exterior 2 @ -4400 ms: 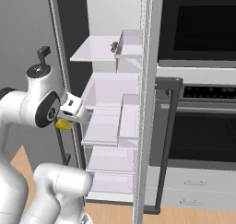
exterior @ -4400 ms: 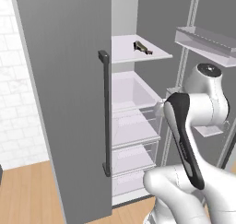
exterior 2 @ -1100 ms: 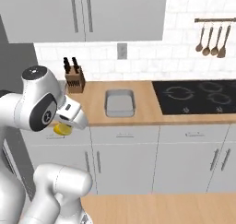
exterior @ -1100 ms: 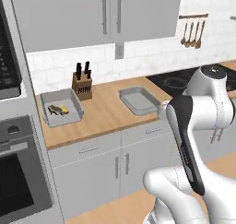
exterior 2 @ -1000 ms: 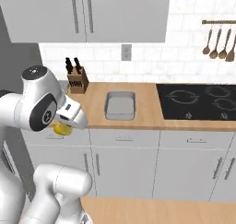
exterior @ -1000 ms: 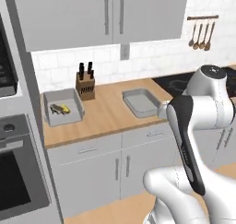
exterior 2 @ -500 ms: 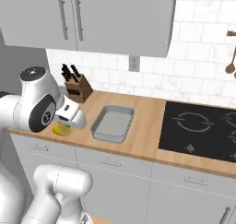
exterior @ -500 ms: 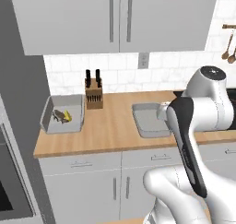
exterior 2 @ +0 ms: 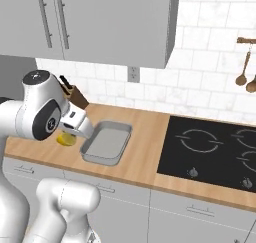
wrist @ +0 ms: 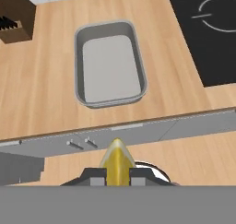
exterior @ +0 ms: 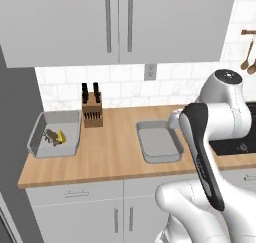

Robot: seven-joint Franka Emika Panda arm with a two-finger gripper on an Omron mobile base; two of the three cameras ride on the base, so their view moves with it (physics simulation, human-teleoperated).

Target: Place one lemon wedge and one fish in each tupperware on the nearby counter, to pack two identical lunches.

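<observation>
1. On the counter (exterior: 115,152) sit two grey tupperware trays, well apart, with a knife block (exterior: 92,112) between them near the wall.
2. One tray, the left tupperware (exterior: 37,137), holds a small dark fish (exterior: 50,136) and a yellow lemon wedge (exterior: 61,136) touching side by side.
3. That fish lies slanted across the tray floor; which end is its head is too small to tell.
4. The right tupperware (exterior: 159,159) has a bare grey floor. Its long side runs from the front edge of the counter toward the wall.
5. The end effector (wrist: 118,171) is closed on a second lemon wedge, the held lemon wedge (wrist: 117,162).
6. In the hand view this wedge sticks up between the two tips, with its thin pointed end toward the right tupperware.
7. In the right base view the held lemon wedge shows as a yellow lump under the hand, just beside the near left corner of that tray, but is above the floor in front of the counter.
8. A black stovetop (exterior 2: 215,152) lies to the right of the right tupperware.
</observation>
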